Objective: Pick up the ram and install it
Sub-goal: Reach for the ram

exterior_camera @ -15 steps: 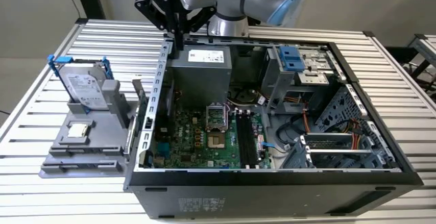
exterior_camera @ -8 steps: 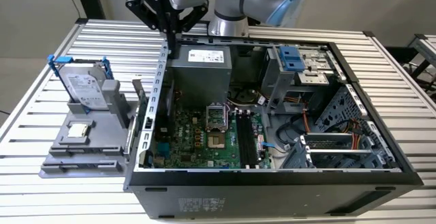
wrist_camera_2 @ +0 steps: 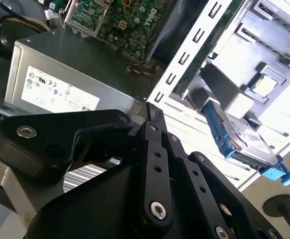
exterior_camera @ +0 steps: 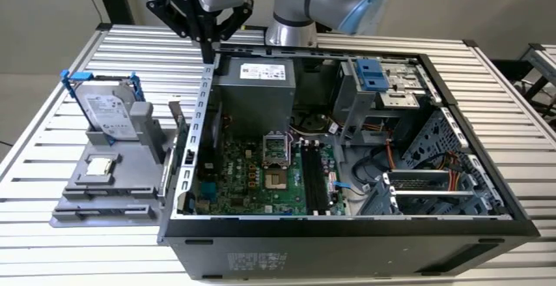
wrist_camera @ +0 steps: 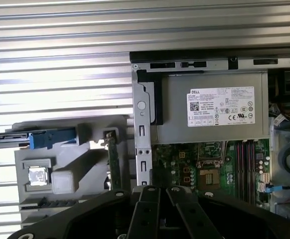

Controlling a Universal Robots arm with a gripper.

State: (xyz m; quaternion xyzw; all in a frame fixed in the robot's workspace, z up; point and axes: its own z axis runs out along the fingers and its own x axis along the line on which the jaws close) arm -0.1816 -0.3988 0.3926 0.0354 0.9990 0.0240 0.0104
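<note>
One ram (wrist_camera: 113, 164) upright in grey holder (wrist_camera: 85, 169), first wrist view.

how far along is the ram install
Nothing looks done yet. The ram stands in the grey holder beside the case, not gripped. The gripper hangs above the case wall close to it. Left: picking it up and seating it in the black motherboard slots.

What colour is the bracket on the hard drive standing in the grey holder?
Blue. The bracket shows best in the exterior view.
</note>
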